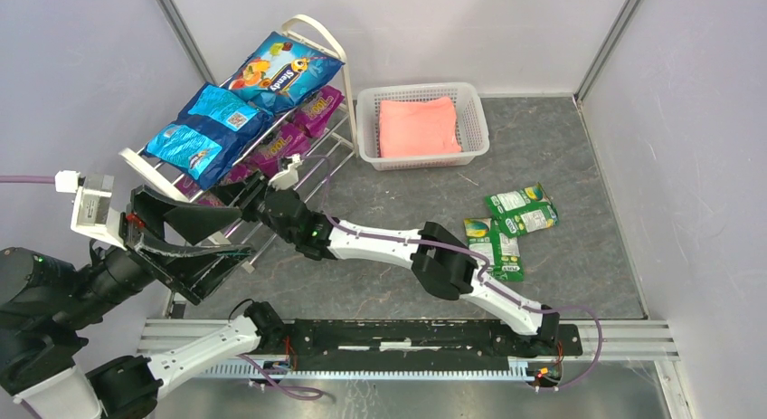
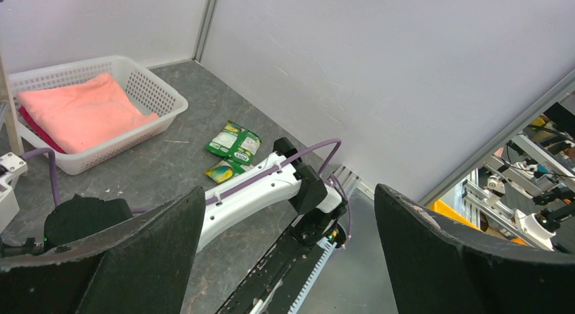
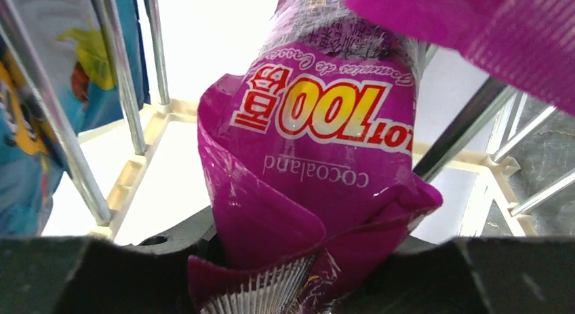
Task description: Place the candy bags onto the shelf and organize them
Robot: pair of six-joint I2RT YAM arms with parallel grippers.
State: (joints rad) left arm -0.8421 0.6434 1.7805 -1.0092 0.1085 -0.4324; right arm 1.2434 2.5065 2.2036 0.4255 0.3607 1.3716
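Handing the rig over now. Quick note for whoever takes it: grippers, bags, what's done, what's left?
Left gripper: open, empty, beside the near end of the shelf.
Right gripper: letting go of a purple bag, inside the shelf's lower tier.
Done: two big blue bags lie on the top tier; other purple bags are on the lower tier.
Left: finish releasing the bag, then shelve the two green bags lying on the table to the right.
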